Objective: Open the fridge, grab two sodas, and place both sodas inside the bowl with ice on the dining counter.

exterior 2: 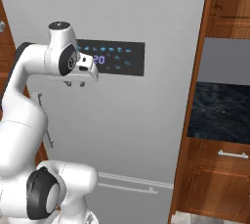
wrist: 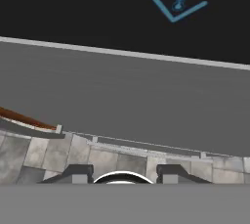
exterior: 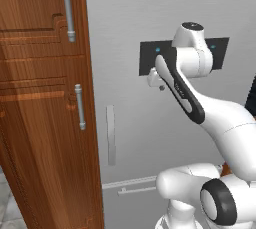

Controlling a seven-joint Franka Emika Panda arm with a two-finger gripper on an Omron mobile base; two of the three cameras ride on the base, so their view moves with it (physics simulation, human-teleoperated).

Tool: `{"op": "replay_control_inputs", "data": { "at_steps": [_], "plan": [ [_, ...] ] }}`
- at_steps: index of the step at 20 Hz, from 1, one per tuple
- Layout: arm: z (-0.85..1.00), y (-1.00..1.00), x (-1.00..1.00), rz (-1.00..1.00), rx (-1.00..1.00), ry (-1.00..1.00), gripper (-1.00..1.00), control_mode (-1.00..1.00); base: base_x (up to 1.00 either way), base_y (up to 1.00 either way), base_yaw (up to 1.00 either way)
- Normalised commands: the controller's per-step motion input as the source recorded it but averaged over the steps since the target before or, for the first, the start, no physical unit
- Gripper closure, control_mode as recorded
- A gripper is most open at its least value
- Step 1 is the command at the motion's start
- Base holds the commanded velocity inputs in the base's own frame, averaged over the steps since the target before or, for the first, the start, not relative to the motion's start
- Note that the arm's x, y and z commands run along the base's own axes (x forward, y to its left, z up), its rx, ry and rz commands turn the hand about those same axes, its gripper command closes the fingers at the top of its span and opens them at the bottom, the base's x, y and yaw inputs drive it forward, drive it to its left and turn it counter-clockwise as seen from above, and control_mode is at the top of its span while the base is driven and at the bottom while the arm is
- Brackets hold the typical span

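Kitchen wall of brown wooden cabinets (exterior: 40, 98) with the fridge (exterior: 145, 138) set between them, filling the middle of both base views. Fridge door is shut, so step 1 isn't done. All of it is left as far as I can judge: open door, pull 2 sodas, drop both in the ice bowl on the dining counter.

Fridge: tall light-grey front, black display panel (exterior 2: 119, 57) with blue icons at upper middle, slim grey vertical handle (exterior: 110, 134) on its left edge near the cabinet, horizontal drawer handle (exterior 2: 128, 188) low down.

Gripper (exterior 2: 74, 84) sits up by the left end of the display panel, close to the door face, well above and right of the vertical handle. Fingers apart, holding nothing. Hand view looks along the door at the panel edge, tiled floor (wrist: 49, 154) below.

Right of the fridge: black marble-patterned surface (exterior 2: 219, 113) inside a cabinet opening.
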Motion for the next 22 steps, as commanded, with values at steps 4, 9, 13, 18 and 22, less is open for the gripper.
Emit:
{"op": "replay_control_inputs", "data": {
  "at_steps": [4,9,13,18,22],
  "plan": [
    [0.0,0.04,-0.14,0.0,0.0,-0.02,-1.0,-1.0,0.0,0.0,0.0],
    [-0.29,0.25,-0.49,-0.09,0.0,0.07,-1.0,-1.0,0.0,0.0,0.0],
    [-0.42,0.44,-0.58,-0.18,-0.02,0.12,-1.0,-1.0,0.0,0.0,0.0],
    [-0.14,0.38,-0.27,-0.12,-0.03,0.0,-1.0,-1.0,0.0,0.0,0.0],
    [0.0,-0.25,0.37,0.05,0.0,0.0,-1.0,-1.0,0.0,0.0,0.0]
  ]
}}
